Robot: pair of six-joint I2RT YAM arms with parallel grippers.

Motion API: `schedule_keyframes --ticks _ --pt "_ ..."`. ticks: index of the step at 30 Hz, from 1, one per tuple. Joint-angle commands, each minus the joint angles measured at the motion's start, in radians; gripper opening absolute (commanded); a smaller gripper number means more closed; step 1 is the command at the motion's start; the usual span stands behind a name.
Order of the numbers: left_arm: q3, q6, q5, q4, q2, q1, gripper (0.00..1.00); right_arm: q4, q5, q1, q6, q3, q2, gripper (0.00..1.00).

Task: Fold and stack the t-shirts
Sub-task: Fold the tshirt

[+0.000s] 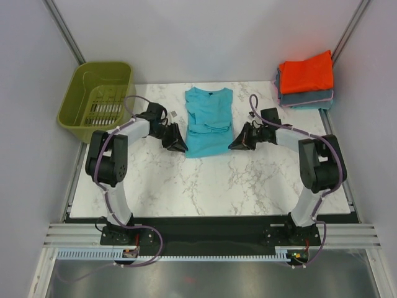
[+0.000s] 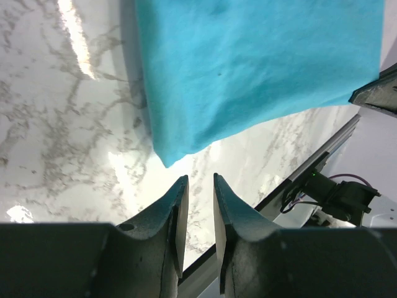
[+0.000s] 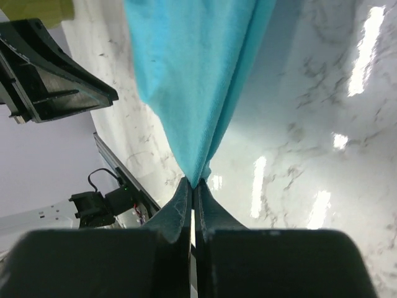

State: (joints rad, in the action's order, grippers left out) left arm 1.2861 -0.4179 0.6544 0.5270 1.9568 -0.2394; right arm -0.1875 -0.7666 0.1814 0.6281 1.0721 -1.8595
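Right claw [image 3: 193, 185]: clenched, both fingers pressed together on the near right corner of the teal shirt [image 1: 209, 121]. The cloth comes straight out of the tips and widens away from them in a doubled ridge.
Left claw [image 2: 198, 179]: released, with a narrow slit between the fingers and nothing in it. The teal shirt's near left corner lies just ahead of the tips, not between them.
Both claws seen from above: low over the counter [image 1: 186, 186], pointing at each other across the teal shirt's near hem. The left one is at the left corner and the right one at the right corner.
Teal shirt: in the middle of the counter towards the back, collar at the far end. It is narrowed to an upright strip with creases across its middle. Whether the gripped corner is off the counter cannot be told.
Orange shirt [image 1: 306, 72]: folded, on top of the pile at the counter's far right corner, well apart from both claws.
Grey-blue shirt [image 1: 307, 99]: folded, directly under the orange shirt, its edges showing on the near side.
Basket [image 1: 99, 93]: olive-green, at the far left corner, well apart from the teal shirt. Whether it stands on the counter or just beside it cannot be told.
Counter: white with grey marble veins.
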Motion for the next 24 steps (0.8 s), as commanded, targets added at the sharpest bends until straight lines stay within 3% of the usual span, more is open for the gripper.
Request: schedule_keyframes --ticks 1,12,13,14,19,24 --pt "-0.010 -0.013 -0.006 -0.016 -0.139 -0.011 0.30 -0.009 -0.016 0.006 -0.002 -0.047 0.146 0.00" --pt "-0.079 -0.013 -0.006 -0.016 -0.263 -0.064 0.30 -0.076 -0.014 0.001 -0.033 -0.173 0.345 0.00" --pt "-0.096 -0.016 -0.001 0.063 -0.262 -0.069 0.21 -0.078 -0.011 0.001 -0.034 -0.198 0.350 0.00" --pt "-0.129 -0.082 0.070 0.062 -0.259 -0.072 0.48 -0.072 -0.010 0.001 -0.036 -0.211 0.350 0.00" --pt "-0.223 -0.120 0.076 0.022 -0.193 -0.092 0.56 -0.040 -0.011 -0.005 -0.036 -0.270 0.316 0.00" --pt "-0.212 -0.113 0.067 -0.038 -0.118 -0.100 0.60 -0.036 -0.020 -0.010 -0.057 -0.242 0.278 0.00"
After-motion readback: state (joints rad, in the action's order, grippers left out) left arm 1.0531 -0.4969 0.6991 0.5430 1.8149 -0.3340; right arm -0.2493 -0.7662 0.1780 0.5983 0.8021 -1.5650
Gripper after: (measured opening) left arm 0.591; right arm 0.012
